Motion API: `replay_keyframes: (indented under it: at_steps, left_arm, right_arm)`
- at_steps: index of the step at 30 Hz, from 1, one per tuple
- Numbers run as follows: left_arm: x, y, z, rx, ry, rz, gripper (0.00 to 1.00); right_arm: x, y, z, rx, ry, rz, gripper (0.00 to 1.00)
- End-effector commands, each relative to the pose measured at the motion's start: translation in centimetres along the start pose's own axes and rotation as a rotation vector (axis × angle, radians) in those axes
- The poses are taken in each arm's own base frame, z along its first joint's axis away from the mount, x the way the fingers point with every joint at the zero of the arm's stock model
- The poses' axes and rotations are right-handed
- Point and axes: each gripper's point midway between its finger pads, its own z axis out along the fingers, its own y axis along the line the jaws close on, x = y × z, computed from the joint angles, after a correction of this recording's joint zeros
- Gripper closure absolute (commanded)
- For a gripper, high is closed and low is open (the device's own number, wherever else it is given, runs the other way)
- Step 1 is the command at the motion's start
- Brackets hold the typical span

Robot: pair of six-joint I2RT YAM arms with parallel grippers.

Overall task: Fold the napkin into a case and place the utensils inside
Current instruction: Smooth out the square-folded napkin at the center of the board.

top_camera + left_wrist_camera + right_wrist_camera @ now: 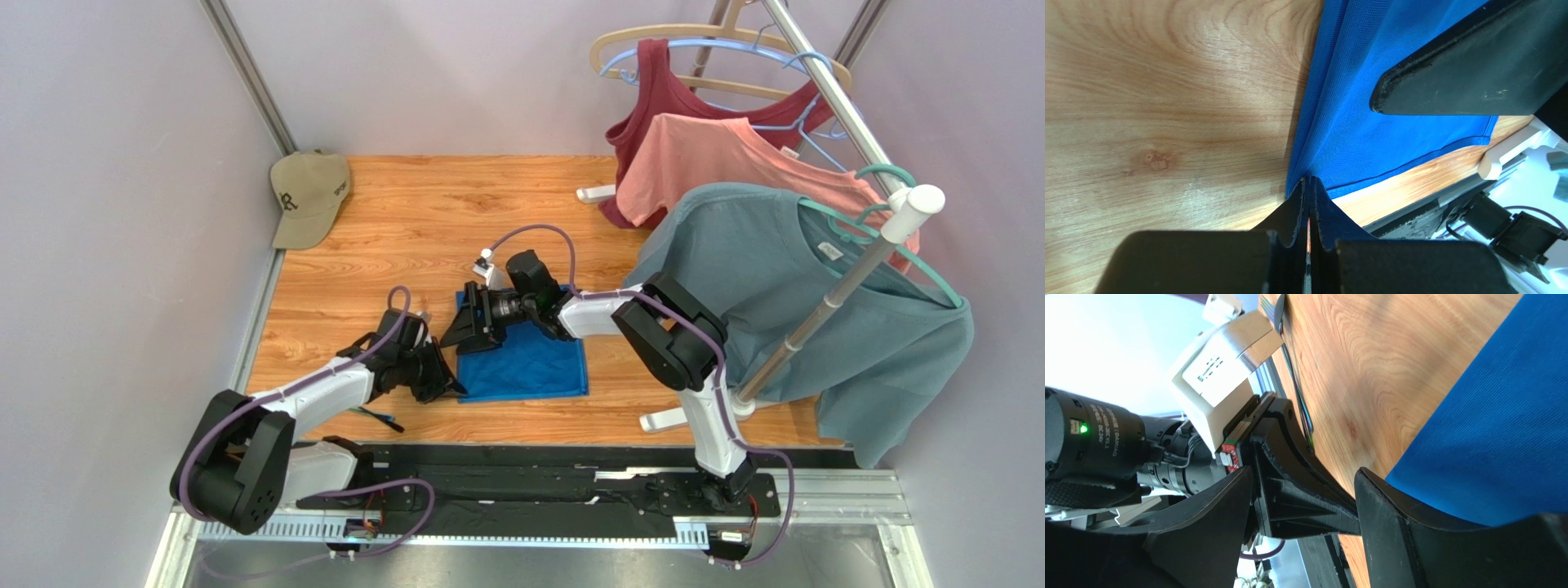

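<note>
The royal-blue napkin (530, 363) lies flat on the wooden table (417, 233), roughly square. My left gripper (442, 375) sits at its near left corner. In the left wrist view this gripper (1310, 181) is shut, and the napkin (1364, 122) runs in folds into its tips. My right gripper (471, 326) hovers over the napkin's left edge, just beyond the left one. Its jaws (1304, 478) stand open around nothing, with a left-arm finger (1303, 502) behind the gap and the napkin (1499, 429) to the right. A thin dark utensil (383, 422) lies by the left arm.
A tan cap (307, 194) lies at the far left of the table. On the right stands a clothes rack with a teal-grey T-shirt (785, 294), a pink shirt (711, 159) and a maroon top (669, 104). Its white foot (669, 419) rests near the front edge.
</note>
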Motion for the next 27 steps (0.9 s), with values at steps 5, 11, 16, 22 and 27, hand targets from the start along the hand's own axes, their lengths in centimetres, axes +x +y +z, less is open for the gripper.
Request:
replay_keyframes:
  at_steps: [5,11,16,22,27]
  left_arm:
    - [0.6,2.4,0.3,-0.073,-0.024,0.045,1.00]
    - [0.6,2.3,0.1,-0.070,-0.032,0.043,1.00]
    - [0.4,2.1,0.0,-0.072,-0.032,0.044,1.00]
    - [0.4,2.2,0.0,-0.070,-0.038,0.039,1.00]
    - [0.6,2.3,0.1,-0.069,-0.031,0.038,1.00]
  right_arm:
    - [-0.3,-0.5,1.4,-0.016,-0.062,0.004,0.42]
    - [1.0,-1.9,1.9,0.013,-0.044,0.018,0.45]
    - [1.3,-3.4,1.2,0.021,-0.073,0.073,0.46]
    - [1.5,-4.2,0.5,0.014,-0.057,0.084,0.47]
    - [2.0,-5.4,0.4,0.060,-0.049,0.059,0.48]
